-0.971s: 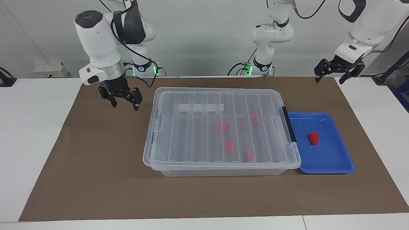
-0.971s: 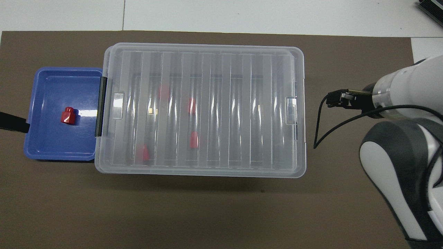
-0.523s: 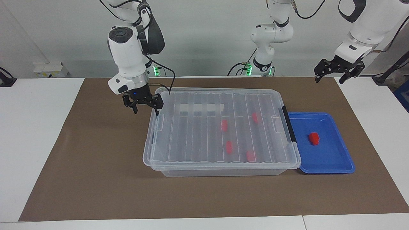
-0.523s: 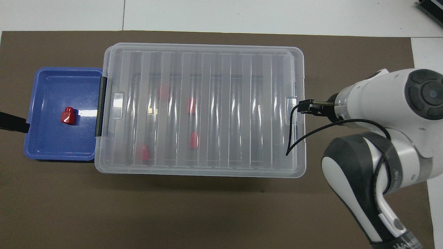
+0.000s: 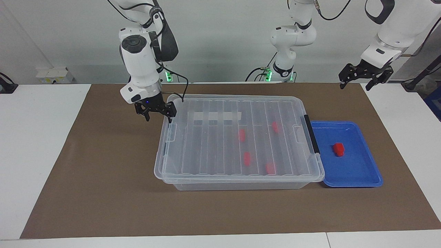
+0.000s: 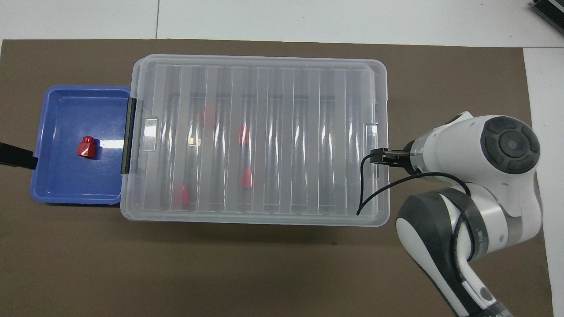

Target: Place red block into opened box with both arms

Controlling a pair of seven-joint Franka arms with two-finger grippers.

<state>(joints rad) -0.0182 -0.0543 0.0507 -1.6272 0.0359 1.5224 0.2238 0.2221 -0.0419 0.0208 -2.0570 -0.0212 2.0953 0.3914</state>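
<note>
One red block (image 5: 338,149) (image 6: 87,147) lies in the shallow blue tray (image 5: 358,174) (image 6: 66,187). The clear box (image 5: 237,182) (image 6: 255,218) stands in the middle of the mat with its ribbed lid (image 5: 206,144) (image 6: 273,132) on it. Several more red blocks show through the lid. My right gripper (image 5: 158,119) (image 6: 380,156) hangs open just over the lid's edge at the right arm's end of the box, holding nothing. My left gripper (image 5: 355,86) waits open and empty in the air over the mat's corner near the tray.
A brown mat (image 5: 103,193) (image 6: 264,273) covers the table under the box and tray. The tray touches the box's end with the black handle (image 5: 311,134) (image 6: 127,136). A black cable (image 6: 374,193) droops from my right wrist over the lid's corner.
My right arm swung in from over the bare mat to the box's end, and its gripper now hangs at the lid's edge. The left arm, box, tray and blocks have not moved.
</note>
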